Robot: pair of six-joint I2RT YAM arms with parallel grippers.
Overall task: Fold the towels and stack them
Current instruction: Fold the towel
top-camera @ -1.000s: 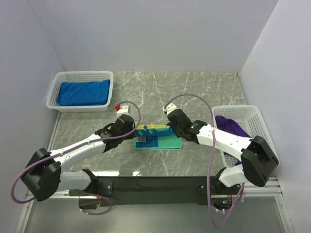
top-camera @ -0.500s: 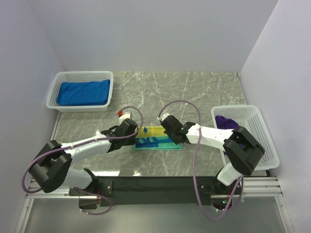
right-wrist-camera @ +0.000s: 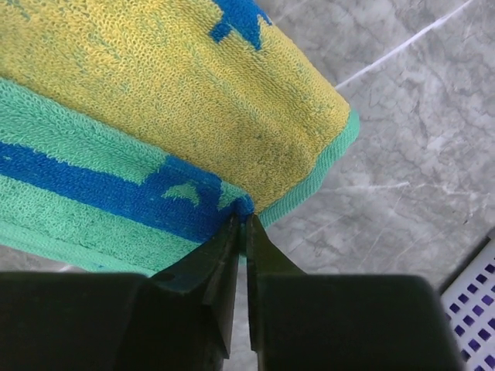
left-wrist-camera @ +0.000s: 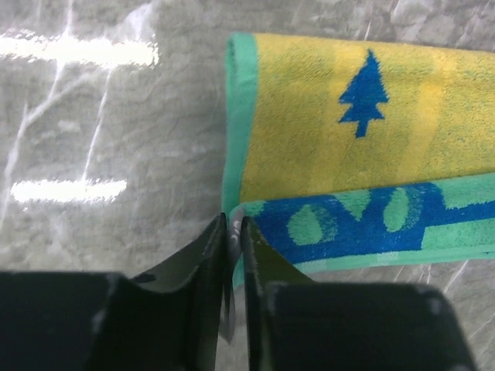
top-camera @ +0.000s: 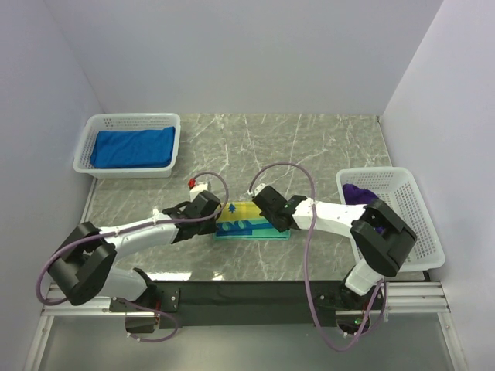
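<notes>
The yellow, teal and blue patterned terry towel [top-camera: 247,222] lies folded double on the grey marbled table [top-camera: 309,147], well right of and nearer than the white mesh plastic basket [top-camera: 83,158]. Its top layer is apparently being set flat. One corner of that layer sits at the tips of the left gripper [left-wrist-camera: 234,224], the other at the right gripper [right-wrist-camera: 244,220]; the jaws are a sliver apart, and I cannot tell whether they pinch cloth.
</notes>
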